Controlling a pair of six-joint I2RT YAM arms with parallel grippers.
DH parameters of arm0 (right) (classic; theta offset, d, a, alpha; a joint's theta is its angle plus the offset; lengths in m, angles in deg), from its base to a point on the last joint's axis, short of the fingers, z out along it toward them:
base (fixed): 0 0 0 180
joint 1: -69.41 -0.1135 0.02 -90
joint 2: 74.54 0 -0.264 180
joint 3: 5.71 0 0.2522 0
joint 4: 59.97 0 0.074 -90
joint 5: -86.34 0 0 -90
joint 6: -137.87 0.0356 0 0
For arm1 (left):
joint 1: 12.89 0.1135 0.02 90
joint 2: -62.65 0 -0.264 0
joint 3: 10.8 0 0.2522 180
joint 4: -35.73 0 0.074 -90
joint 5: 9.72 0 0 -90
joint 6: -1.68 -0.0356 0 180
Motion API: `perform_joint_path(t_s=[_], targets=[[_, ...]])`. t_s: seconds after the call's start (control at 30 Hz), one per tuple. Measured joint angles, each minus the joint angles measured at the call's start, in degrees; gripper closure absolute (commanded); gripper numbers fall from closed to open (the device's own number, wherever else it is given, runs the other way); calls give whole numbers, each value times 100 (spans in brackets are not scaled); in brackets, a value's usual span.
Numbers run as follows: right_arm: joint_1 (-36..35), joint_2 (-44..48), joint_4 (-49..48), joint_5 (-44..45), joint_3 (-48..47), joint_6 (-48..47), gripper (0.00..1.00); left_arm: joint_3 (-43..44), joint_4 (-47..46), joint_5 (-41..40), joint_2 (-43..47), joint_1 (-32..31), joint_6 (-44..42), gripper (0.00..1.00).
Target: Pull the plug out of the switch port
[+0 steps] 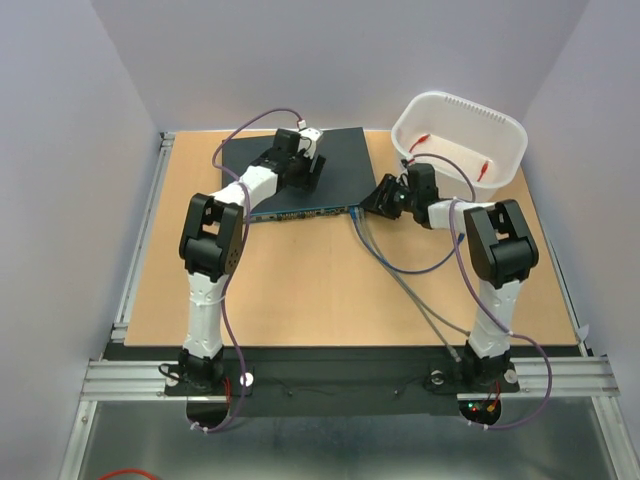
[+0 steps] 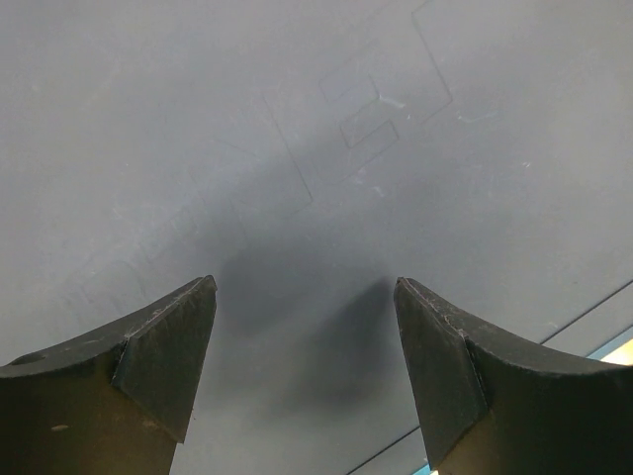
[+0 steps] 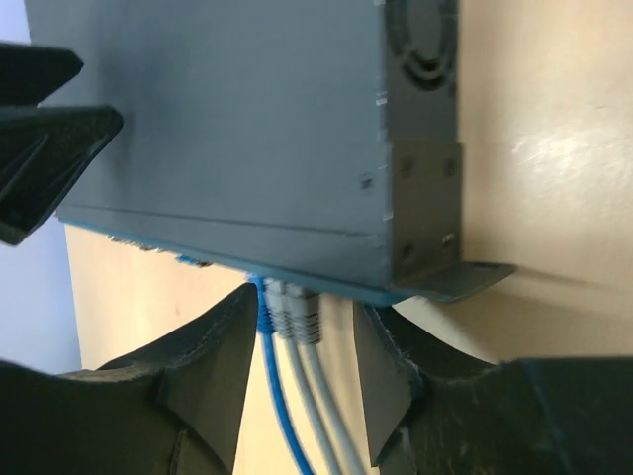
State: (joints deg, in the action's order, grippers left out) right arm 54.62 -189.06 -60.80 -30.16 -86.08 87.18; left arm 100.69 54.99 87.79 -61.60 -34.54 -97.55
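The switch (image 1: 345,160) lies at upper centre of the top view. The left arm reaches forward over it. The left gripper (image 2: 307,346) is poised at the top panel, fingers apart, holding nothing. The right arm bends inward. The right gripper (image 3: 297,386) straddles the plugs (image 3: 295,315) at the switch's lower right corner, part open and not clamped.

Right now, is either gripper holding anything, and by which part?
Nothing is gripped yet. The right gripper straddles the cable plugs at the edge of the switch, a gap showing beside them; the left gripper stands open over its top.
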Motion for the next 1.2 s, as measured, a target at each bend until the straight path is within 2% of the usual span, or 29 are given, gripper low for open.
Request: perform_joint_path(t_s=[0.2, 0.43, 0.73, 0.83, 0.97, 1.2], targets=[[66, -245, -428, -175, 94, 319, 62, -63, -7, 2, -11, 0, 20, 16], [92, -437, -1167, -439, 297, 656, 69, -63, -15, 0, -11, 0, 17, 16], [144, -509, -1552, -557, 396, 758, 77, -63, -17, -2, -11, 0, 15, 16], [166, -511, -1668, -592, 448, 761, 83, -63, -17, 0, -11, 0, 15, 16], [197, -522, -1759, -662, 485, 765, 100, -63, -17, -4, -11, 0, 15, 16], [210, -549, -2006, -772, 608, 767, 100, -63, -20, -20, -35, 0, 15, 16]])
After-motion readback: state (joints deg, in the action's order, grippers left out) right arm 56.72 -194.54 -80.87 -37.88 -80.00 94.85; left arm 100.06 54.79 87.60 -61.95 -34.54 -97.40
